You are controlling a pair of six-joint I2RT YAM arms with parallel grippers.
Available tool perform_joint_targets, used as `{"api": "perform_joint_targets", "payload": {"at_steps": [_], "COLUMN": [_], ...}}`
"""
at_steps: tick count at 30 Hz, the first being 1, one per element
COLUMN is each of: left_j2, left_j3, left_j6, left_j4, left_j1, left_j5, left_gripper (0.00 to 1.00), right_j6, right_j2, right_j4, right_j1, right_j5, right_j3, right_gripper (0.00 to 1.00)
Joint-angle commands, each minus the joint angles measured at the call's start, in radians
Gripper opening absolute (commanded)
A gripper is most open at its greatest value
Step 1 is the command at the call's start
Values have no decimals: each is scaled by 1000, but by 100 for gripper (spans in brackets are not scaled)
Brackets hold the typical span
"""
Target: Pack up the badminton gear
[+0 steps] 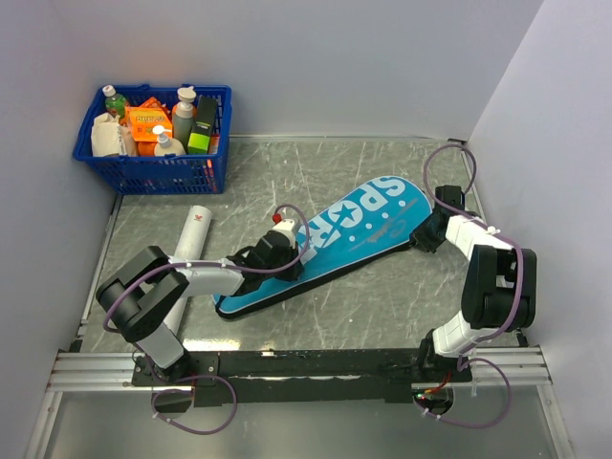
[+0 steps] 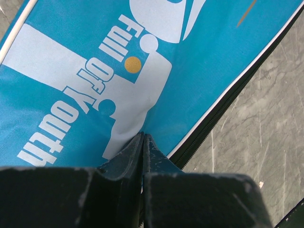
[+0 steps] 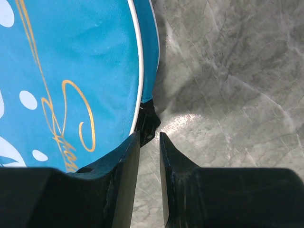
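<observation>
**Two grippers meet on teal racket cover**

Nearest the arm bases, the left gripper (image 2: 143, 142) bears down on the narrow handle end of the teal cover (image 1: 363, 234). Its fingers are clenched tight on a pinch of the fabric, and a crease runs up from the tips. Only its wrist camera shows this. The same camera shows the white lettering "Full of youth", a small gold dot and the black zip (image 2: 223, 107) along the cover's edge, open where it can be seen. From overhead the gripper is just a dark shape on the cover.

The cover lies flat on the grey table (image 1: 382, 306), slanting from the near left towards the far right, with "SPORT" readable only from above. At its wide, rounded end the right gripper (image 3: 149, 137) points at the rim. Its fingers are slightly parted and nothing can be seen between them. One fingertip is over the white-piped edge and the other over bare table. Its wrist camera alone shows a black tab (image 3: 148, 122) just ahead of the tips and gold script on the fabric.

Left of the cover lies the white tube (image 1: 195, 229), partly hidden under the left arm. In the far left corner stands the blue basket (image 1: 153, 172) of bottles and boxes.
</observation>
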Motion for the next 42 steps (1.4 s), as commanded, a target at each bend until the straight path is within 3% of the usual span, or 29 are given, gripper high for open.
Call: {"api": "perform_joint_targets", "payload": {"at_steps": [1,11,19,35,40,42], "left_j2": [0,0,-6,-8,-14,-11], "left_j3": [-17,-20,-23,-23,-28,-26], "left_j6": [22,22,20,20,20,20], "left_j4": [-9,-8,-5,-5,-5,-5], "left_j1": [17,18,18,21,21,20], "left_j5": [-17,-15,-12,-3,-5,-2], "left_gripper": [8,8,7,7,7,7], "right_j6": [5,11,12,81,77,72], "right_j2": [14,71,63,92,58,29], "right_j4": [16,39,56,42,5,-2], "right_j1": [8,10,33,272,268,269], "right_j5": [9,6,-11,-14,24,24], "right_j3": [39,46,41,67,79,79], "right_gripper": [30,27,0,0,24,24]}}
